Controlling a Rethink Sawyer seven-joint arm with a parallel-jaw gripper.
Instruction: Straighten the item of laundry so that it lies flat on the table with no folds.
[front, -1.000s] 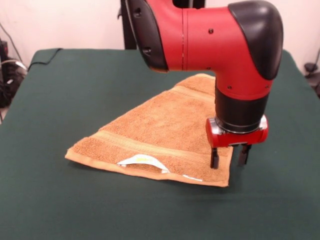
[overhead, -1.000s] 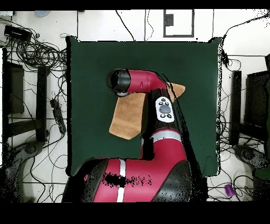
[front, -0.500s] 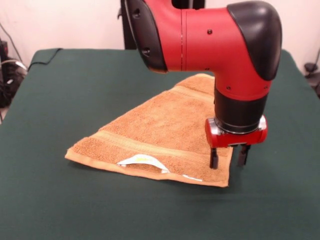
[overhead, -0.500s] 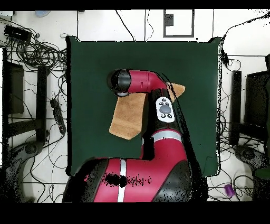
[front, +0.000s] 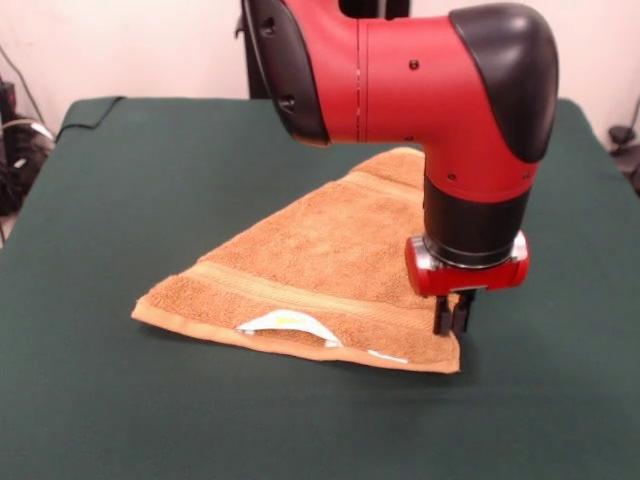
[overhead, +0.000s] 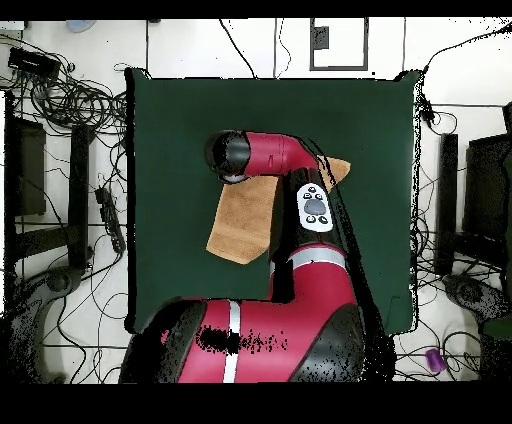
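The orange-tan towel (front: 320, 250) lies folded into a rough triangle on the green table (front: 150, 160), with a white label (front: 285, 322) at its near edge. My gripper (front: 452, 322) is down at the towel's near right corner. Its fingers are closed together on the towel's right edge. In the overhead view the towel (overhead: 245, 220) shows partly under the arm (overhead: 300, 200), on the table (overhead: 370, 130). The gripper itself is hidden there under the arm's black head.
The red arm reaches over the towel's far part in the front view. The black pedestal (front: 258, 70) stands at the table's far side. Cables and dark equipment (overhead: 70, 110) surround the table on the floor.
The gripper's fingers, which stood apart astride the towel's right edge, have closed together on that edge. The arm has shifted slightly left.
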